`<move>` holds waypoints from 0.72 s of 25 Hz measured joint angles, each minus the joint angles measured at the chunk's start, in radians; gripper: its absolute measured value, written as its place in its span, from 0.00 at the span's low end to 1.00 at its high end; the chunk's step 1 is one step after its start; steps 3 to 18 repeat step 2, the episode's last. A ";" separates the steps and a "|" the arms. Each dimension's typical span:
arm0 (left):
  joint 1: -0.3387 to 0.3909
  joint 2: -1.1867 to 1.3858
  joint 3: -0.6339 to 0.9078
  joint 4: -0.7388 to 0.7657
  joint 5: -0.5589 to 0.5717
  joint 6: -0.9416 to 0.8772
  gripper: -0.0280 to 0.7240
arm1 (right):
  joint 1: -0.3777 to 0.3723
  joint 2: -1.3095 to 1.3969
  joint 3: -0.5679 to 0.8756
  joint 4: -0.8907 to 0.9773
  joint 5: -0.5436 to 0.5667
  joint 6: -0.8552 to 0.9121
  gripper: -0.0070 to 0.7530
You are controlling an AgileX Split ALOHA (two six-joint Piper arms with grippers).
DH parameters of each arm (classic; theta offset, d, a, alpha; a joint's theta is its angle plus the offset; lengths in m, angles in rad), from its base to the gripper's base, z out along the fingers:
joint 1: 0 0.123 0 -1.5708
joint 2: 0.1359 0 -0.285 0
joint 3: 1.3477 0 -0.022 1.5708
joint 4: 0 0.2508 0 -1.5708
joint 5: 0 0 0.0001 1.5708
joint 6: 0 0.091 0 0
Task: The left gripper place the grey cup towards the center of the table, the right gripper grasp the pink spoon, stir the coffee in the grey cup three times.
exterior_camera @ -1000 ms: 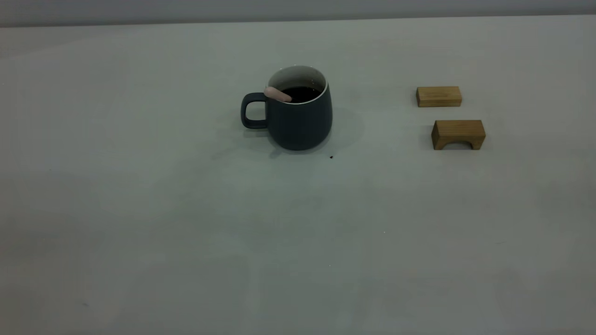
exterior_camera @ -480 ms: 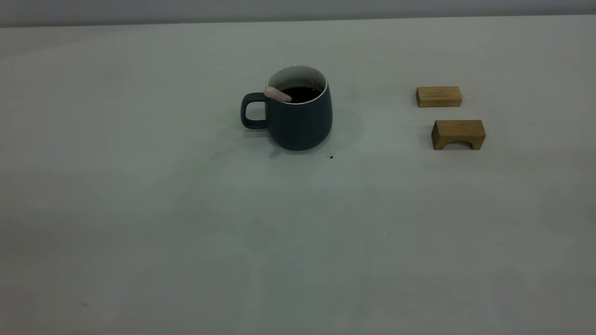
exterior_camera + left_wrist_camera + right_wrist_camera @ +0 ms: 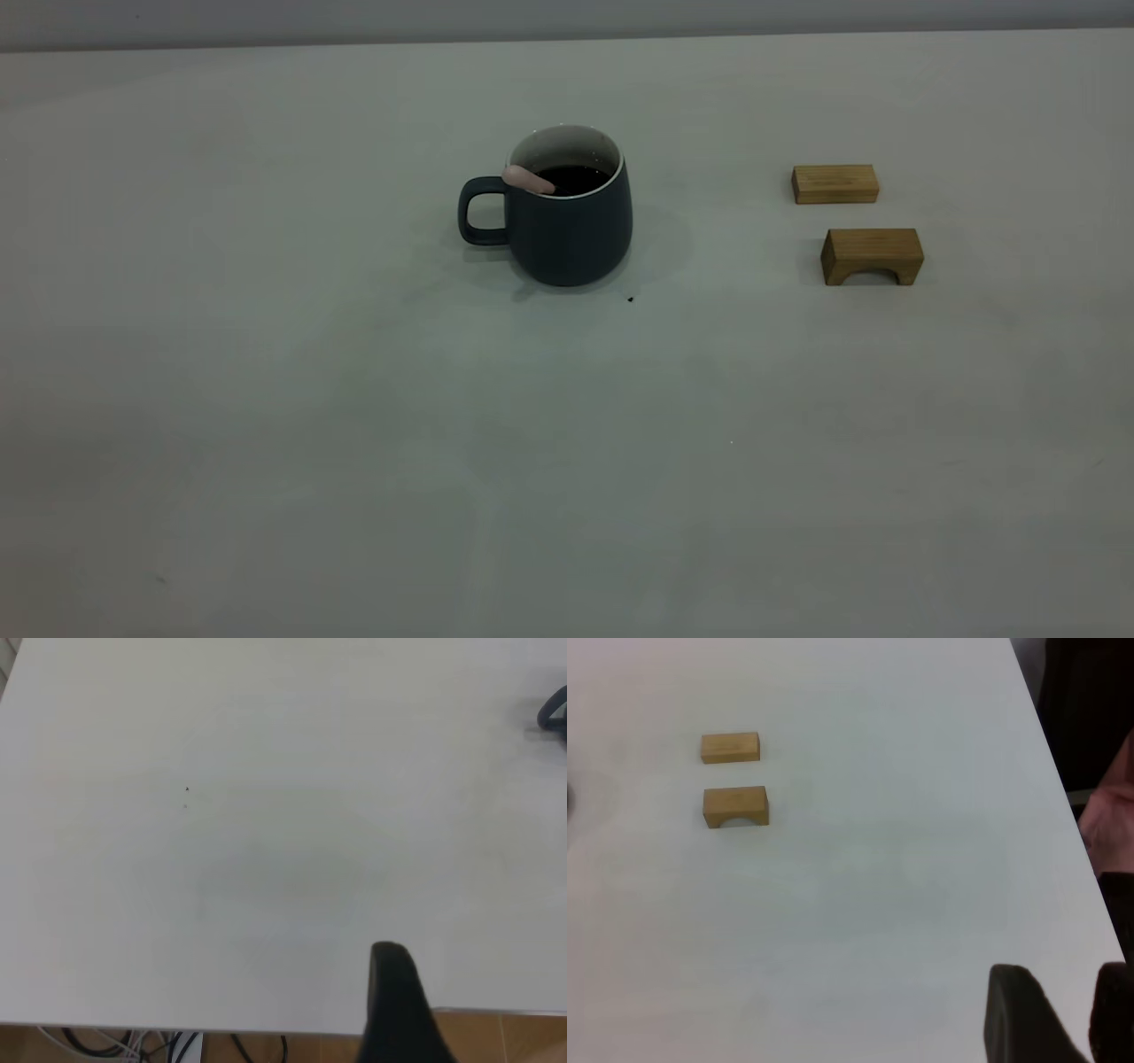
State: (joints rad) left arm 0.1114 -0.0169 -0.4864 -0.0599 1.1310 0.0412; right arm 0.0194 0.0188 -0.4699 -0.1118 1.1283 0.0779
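The grey cup (image 3: 567,221) stands upright near the middle of the table (image 3: 354,399), its handle pointing left. Dark coffee (image 3: 576,177) fills it. The pink spoon (image 3: 529,180) leans inside the cup with its handle resting on the rim above the cup's handle. Neither gripper shows in the exterior view. In the left wrist view the left gripper (image 3: 394,1005) hangs over the table's near edge, far from the cup's handle (image 3: 554,713). The right gripper (image 3: 1065,1001) sits by the table's right edge, open with a narrow gap and nothing in it.
Two tan wooden blocks lie right of the cup: a flat one (image 3: 834,183) and an arched one (image 3: 872,256). A person's hand (image 3: 1107,819) is just beyond the table edge in the right wrist view. Cables (image 3: 133,1047) hang below the table edge in the left wrist view.
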 joint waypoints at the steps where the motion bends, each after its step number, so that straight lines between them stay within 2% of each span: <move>1: 0.000 0.000 0.000 0.000 0.000 0.000 0.74 | 0.000 0.000 0.000 0.000 0.000 0.000 0.32; 18: 0.000 0.000 0.000 0.000 0.000 0.000 0.74 | 0.000 0.000 0.000 0.000 0.000 0.000 0.32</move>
